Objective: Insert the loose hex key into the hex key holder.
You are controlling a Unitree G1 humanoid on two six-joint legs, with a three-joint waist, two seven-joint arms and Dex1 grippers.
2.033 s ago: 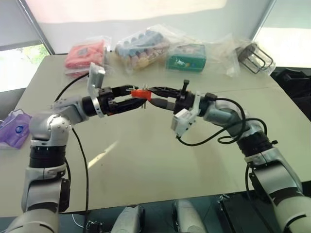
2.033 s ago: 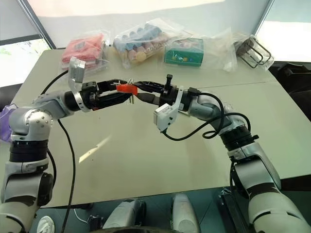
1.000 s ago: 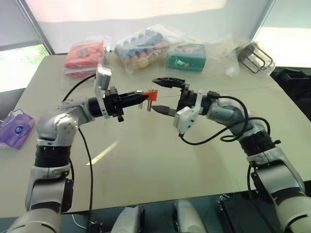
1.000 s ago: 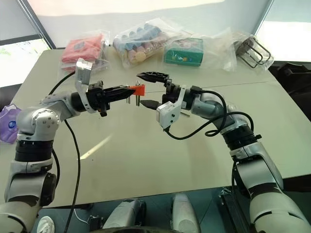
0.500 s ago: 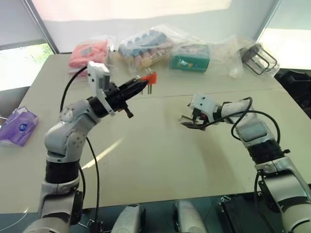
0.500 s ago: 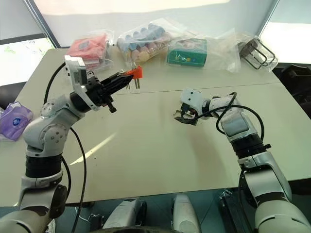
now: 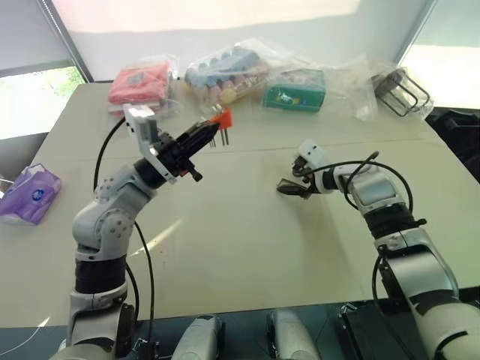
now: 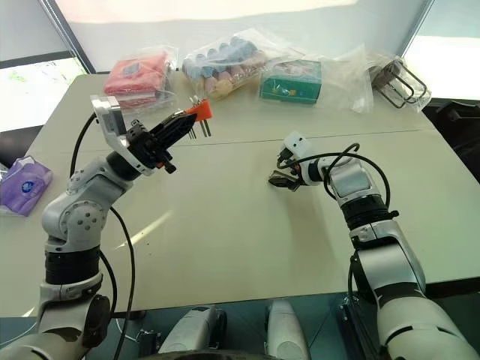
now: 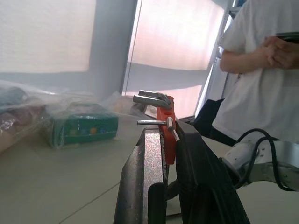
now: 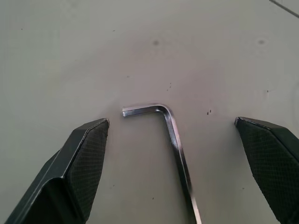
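Lowered from beside the hex key holder (image 7: 222, 118) since two seconds ago, the right gripper (image 10: 173, 140) is now held close over the table (image 7: 247, 247), its jaws spread wide. Between its two fingertips (image 10: 88, 140) the loose hex key (image 10: 174, 135) is seen lying flat on the pale surface, touched by neither pad; its short bent arm is turned toward one fingertip and its long shaft is run back between the jaws toward the wrist. The left gripper (image 7: 206, 133) is kept raised above the table, well apart from the right one, and is pressed together on the holder's red-orange block. Several short metal keys are seen sticking out of that block just past the fingertips. A person's arm (image 9: 243, 60) in a white sleeve is seen beyond the left gripper.
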